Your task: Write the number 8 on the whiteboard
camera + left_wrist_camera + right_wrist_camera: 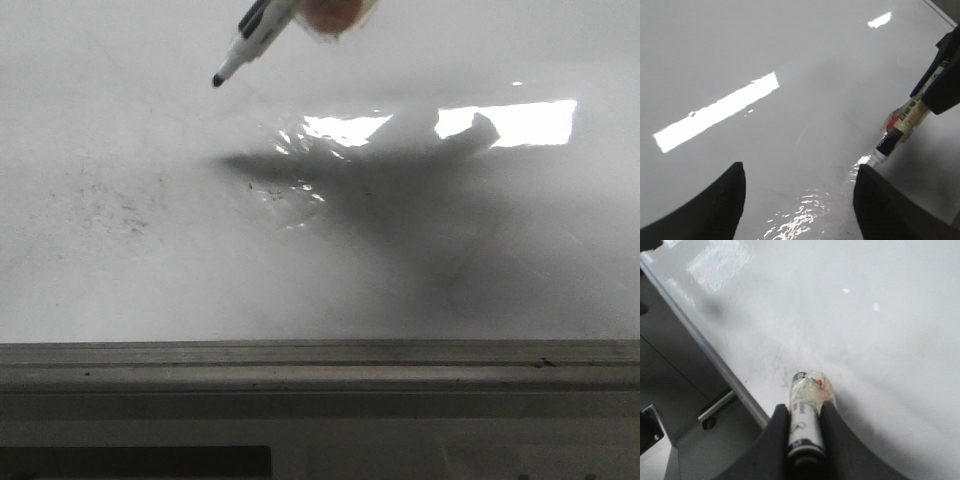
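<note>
**White board unmarked: lower the tip before stroking**

White, glossy whiteboard (120,270) fills the front view above its grey rail (320,365); no number 8 is visible on it, only faint grey specks. Bring the marker (250,40) down until its tip touches (it appears raised), then draw both loops with steady pressure. The right gripper (805,432) is clamped narrowly on the barrel. The left gripper (800,192) is spread wide, empty, above the board.
</note>
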